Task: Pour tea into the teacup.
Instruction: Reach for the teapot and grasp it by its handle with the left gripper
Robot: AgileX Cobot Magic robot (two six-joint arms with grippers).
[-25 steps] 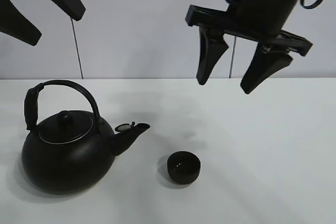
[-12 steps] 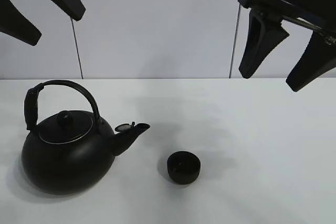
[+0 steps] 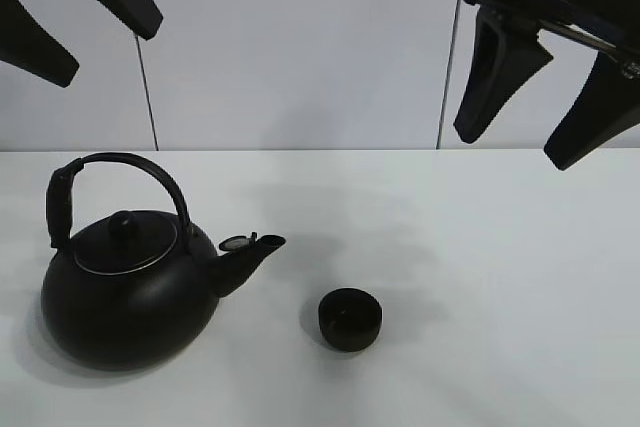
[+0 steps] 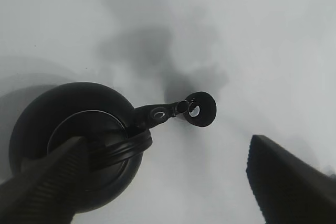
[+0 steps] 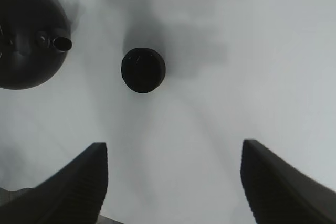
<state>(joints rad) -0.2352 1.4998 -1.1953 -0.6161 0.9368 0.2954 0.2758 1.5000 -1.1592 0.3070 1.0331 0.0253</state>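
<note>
The white surface (image 3: pixel 500 277) fills the lower view. On its left side sits the big black kettle (image 3: pixel 125 297), upright with its lid on and handle arched up, spout aimed right toward the cup. High on the left hangs the left end effector (image 3: pixel 105 52), spread wide with nothing in it, well above the kettle. Over on the right, the right end effector (image 3: pixel 515 147) hangs high too, fingers clearly parted, nothing between them. And there's the teacup (image 3: pixel 350 319), small and black, upright on the surface near the spout, touching nothing.
</note>
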